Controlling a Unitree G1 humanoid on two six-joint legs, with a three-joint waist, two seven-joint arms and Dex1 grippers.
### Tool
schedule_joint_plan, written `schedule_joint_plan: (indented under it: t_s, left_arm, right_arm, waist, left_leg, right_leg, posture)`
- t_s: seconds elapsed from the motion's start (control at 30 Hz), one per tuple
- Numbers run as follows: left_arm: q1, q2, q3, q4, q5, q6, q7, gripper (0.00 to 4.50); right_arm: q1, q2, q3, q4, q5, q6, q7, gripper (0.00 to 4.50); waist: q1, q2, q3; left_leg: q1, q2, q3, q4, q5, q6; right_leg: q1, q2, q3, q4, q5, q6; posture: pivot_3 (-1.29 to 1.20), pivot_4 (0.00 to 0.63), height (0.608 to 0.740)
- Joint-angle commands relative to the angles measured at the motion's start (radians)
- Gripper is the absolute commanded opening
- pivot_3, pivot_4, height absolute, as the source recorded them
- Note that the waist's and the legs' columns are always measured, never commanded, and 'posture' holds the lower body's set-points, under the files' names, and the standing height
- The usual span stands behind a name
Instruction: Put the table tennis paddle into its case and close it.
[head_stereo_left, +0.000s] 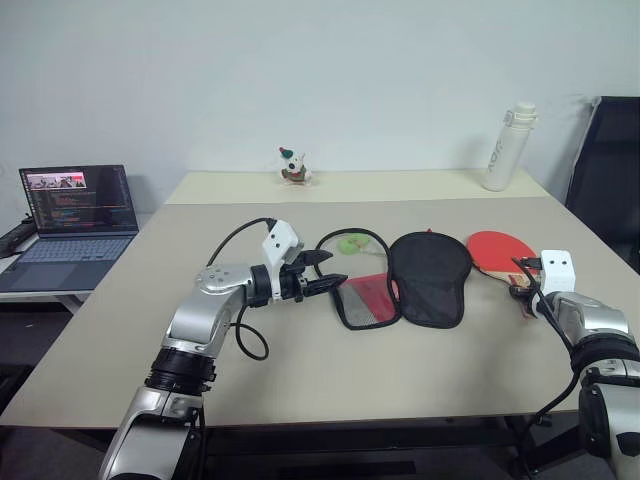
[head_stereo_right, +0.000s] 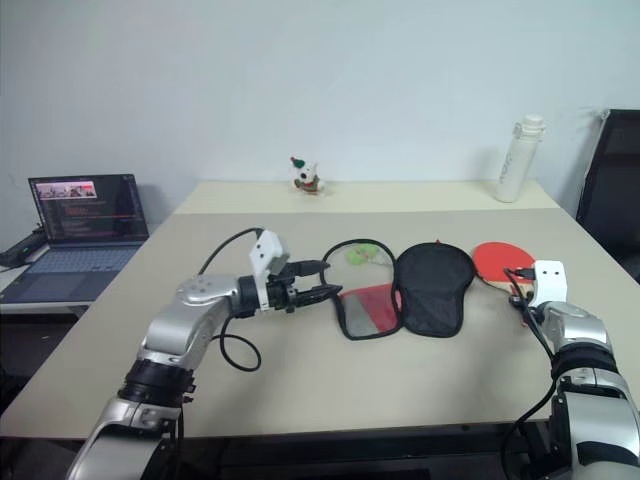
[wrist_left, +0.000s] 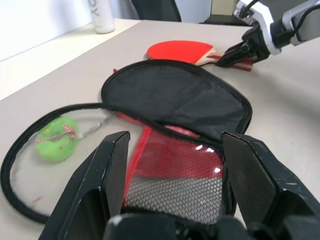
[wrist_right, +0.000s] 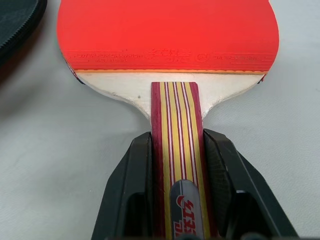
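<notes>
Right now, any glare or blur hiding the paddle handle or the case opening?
Right wrist view: handle sharp between the right hand's fingers, no glare. Left wrist view: small glints on the case mesh, opening readable; left hand's fingers close and soft. Head views: even light, faint shadows.

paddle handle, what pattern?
Lengthwise red and yellow wood stripes on the table tennis paddle handle, clearest in the right wrist view.

Table (head_stereo_left: 300, 360) with case (head_stereo_left: 430, 275), paddle (head_stereo_left: 495, 250)
</notes>
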Motion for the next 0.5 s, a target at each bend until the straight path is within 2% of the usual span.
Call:
schedule_joint_plan:
  t_s: [0.03,0.17,0.23,0.37,0.5]
  left_arm:
    - [0.006,0.021,0.035,-0.050,-0.018,0.003,0.006,3.17]
    - [0.030,0.042,0.046,-0.063,-0.023,0.008,0.004,3.17]
    - [0.041,0.050,0.052,-0.069,-0.025,0.012,0.004,3.17]
    - [0.056,0.057,0.058,-0.077,-0.028,0.014,0.002,3.17]
    - [0.062,0.059,0.058,-0.081,-0.027,0.017,0.003,3.17]
  right_arm:
    - [-0.028,-0.049,-0.059,-0.075,0.018,-0.017,-0.060,1.08]
    - [0.001,-0.054,-0.114,-0.254,0.052,0.061,-0.114,1.08]
    - [0.044,-0.028,-0.137,-0.423,0.077,0.147,-0.144,1.08]
    - [0.123,0.068,-0.168,-0.785,0.142,0.364,-0.231,1.08]
    - [0.157,0.206,-0.177,-1.038,0.194,0.540,-0.325,1.08]
  waist:
    - [0.001,0.000,0.000]
    - [0.002,0.001,0.001]
    - [0.002,0.001,0.001]
    - [-0.002,0.002,0.001]
    - [-0.003,0.002,0.000]
  left_leg:
    - [-0.001,0.000,0.000,0.000,0.000,0.000]
    - [-0.005,0.000,0.000,-0.001,0.000,0.000]
    - [-0.008,0.001,0.000,-0.001,0.000,0.000]
    - [-0.008,0.002,0.000,-0.002,0.000,0.000]
    - [-0.008,0.002,-0.001,-0.002,0.000,0.000]
  right_leg:
    - [-0.001,0.000,0.000,0.000,0.000,0.000]
    - [-0.004,-0.001,0.000,0.000,0.000,0.000]
    - [-0.008,-0.001,0.000,0.000,0.000,0.000]
    - [-0.010,0.000,0.000,0.001,0.000,0.000]
    - [-0.011,0.000,0.000,0.003,0.000,0.000]
  posture:
    - [0.00,0.150,0.740]
    - [0.00,0.150,0.740]
    - [0.00,0.150,0.740]
    - [0.00,0.150,0.740]
    - [0.00,0.150,0.740]
